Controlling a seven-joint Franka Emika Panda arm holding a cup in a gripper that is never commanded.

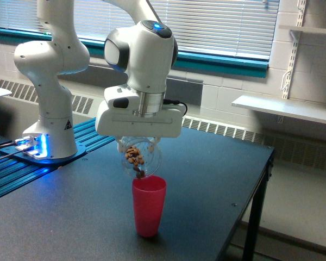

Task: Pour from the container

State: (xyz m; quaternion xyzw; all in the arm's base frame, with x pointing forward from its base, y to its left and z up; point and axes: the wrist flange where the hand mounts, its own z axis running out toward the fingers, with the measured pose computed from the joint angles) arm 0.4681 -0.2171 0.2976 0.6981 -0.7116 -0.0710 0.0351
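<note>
Clear cup (141,159) w/ brown bits; pink-red cup (149,205); white arm (144,54); dark grey table (206,179).

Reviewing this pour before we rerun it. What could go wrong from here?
1. The clear plastic cup is tipped above the pink cup, with brown pieces sliding toward its lip. The pink cup's mouth is narrow, so pieces may bounce off the rim onto the black table.
2. The clear cup's lip hangs close over the pink rim; a lower tilt could knock the light pink cup over.
3. The gripper fingers are hidden, so grip security is unclear.
</note>
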